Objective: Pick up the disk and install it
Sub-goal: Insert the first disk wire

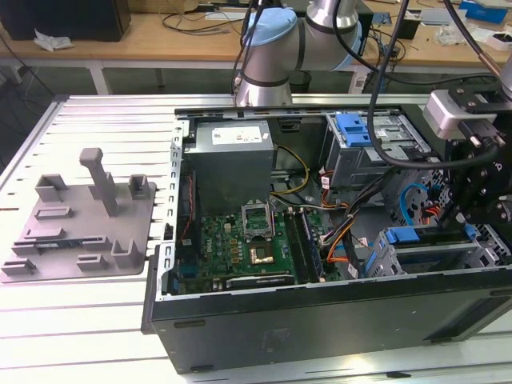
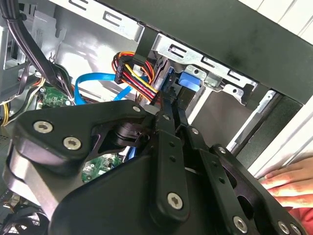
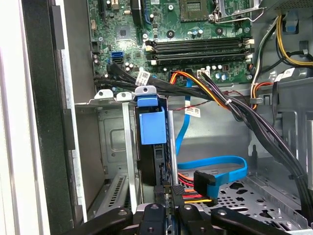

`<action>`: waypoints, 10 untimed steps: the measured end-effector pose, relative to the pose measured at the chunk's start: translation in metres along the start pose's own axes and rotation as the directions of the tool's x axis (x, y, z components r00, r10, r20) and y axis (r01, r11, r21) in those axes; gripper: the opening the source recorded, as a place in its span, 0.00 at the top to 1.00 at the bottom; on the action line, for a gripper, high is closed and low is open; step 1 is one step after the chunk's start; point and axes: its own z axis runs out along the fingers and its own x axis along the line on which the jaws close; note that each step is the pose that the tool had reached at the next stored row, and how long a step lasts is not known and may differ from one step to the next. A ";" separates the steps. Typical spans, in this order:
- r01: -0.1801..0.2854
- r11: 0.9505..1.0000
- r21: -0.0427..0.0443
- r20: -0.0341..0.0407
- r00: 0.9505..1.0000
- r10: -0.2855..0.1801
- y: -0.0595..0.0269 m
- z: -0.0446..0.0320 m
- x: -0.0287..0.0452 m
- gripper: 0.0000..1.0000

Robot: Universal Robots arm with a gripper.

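Just ahead of my fingertips, the disk (image 3: 150, 128) stands on edge in the drive cage (image 3: 110, 147), its blue carrier tab facing the motherboard (image 3: 195, 29) beyond. My gripper (image 3: 168, 198) has its fingers nearly together, only a slit between them, in line with the disk's near edge. I cannot tell whether they pinch that edge. I judge the disk stands this way because the cage's slot takes it edgewise, and I line up to bear along that slot. Beside me, power cables (image 3: 195, 188) and a blue data cable (image 3: 220, 164) lie in the computer case (image 1: 320, 312), which also holds the power-supply box (image 1: 232, 164). Outside the case wall, a person's hand (image 2: 286, 178) rests.
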 end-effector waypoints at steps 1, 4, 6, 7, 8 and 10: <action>0.000 1.000 0.000 0.000 1.000 0.000 0.0000 -0.0001 0.0003 0.84; 0.001 1.000 0.000 0.000 1.000 -0.001 0.0000 -0.0001 0.0010 0.84; 0.002 1.000 0.000 0.000 1.000 -0.002 0.0001 -0.0001 0.0013 0.84; 0.002 1.000 0.000 0.000 1.000 -0.002 0.0004 -0.0001 0.0014 0.84; 0.003 1.000 0.000 0.000 1.000 -0.003 0.0009 -0.0001 0.0015 0.84; 0.004 1.000 0.000 0.000 1.000 -0.004 0.0027 -0.0003 0.0016 0.84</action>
